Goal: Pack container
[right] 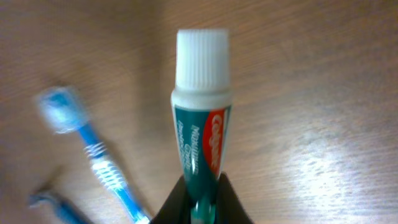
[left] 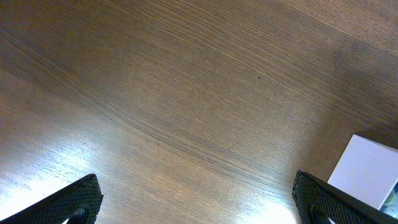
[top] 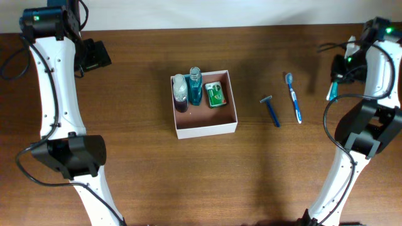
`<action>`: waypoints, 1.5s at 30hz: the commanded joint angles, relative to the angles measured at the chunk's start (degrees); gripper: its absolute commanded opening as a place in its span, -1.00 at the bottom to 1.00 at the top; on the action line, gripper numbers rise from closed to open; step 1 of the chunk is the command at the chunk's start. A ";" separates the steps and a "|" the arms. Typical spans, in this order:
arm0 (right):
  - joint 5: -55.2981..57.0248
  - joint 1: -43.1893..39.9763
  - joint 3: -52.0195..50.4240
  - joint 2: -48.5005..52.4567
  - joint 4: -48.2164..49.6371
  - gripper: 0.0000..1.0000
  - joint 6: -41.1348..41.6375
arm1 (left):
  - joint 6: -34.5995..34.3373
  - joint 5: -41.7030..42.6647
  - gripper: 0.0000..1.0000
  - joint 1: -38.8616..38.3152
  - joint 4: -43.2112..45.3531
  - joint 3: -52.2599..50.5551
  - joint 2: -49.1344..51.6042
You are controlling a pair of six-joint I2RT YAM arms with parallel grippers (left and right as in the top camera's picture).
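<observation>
Container [top: 207, 130] sits between the two sets of jaws on dark wood-grain bench [top: 125, 157]; clear bottle [top: 180, 93], blue bottle [top: 195, 86] and green box [top: 215, 95] inside. Toothbrush [top: 293, 97] and razor [top: 271, 110] lie between it and right jaws, which are clamped on toothpaste tube [right: 200, 134]. Left jaws spread wide over bare wood, gripping nothing.

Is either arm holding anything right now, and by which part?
The right end effector pinches a Colgate toothpaste tube around its middle. The left end effector holds nothing.

White arms [top: 55, 81] wearing black joint blocks [top: 72, 156]; black cables [top: 325, 122] looping; green lights [top: 39, 17] glowing; left gripper [left: 198, 205] fingers [left: 74, 199] looking black, bumpy.
</observation>
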 commanded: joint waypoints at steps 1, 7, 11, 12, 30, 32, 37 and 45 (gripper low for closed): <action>-13.90 0.33 9.66 0.04 -7.50 -0.81 0.39 | 0.50 0.00 0.99 0.11 -0.07 -0.20 -0.46; -20.35 2.56 16.11 -2.14 -14.51 -0.80 0.37 | 0.48 0.00 0.99 0.11 -0.07 -0.20 -0.46; -19.89 7.15 15.87 -6.47 -14.51 -0.74 0.42 | 0.48 -0.02 0.99 0.11 -0.04 -0.20 -0.46; -18.86 8.33 15.50 -7.52 -14.51 -0.73 0.44 | 0.50 -0.02 0.99 0.11 -0.07 -0.20 -0.46; 3.04 32.50 -11.41 -27.80 -13.09 -0.63 8.00 | 0.50 0.00 0.99 0.15 -0.04 -0.20 -0.46; 3.32 31.15 -11.41 -27.80 -12.50 -0.60 9.09 | 0.50 0.00 0.99 0.15 -0.04 -0.20 -0.46; 5.07 28.55 -11.41 -26.99 -8.94 -0.37 8.28 | 0.50 -0.02 0.99 0.15 -0.07 -0.20 -0.46; 4.33 28.37 -11.43 -18.32 -4.28 0.10 -8.00 | 0.48 -0.02 0.99 0.15 -0.07 -0.20 -0.46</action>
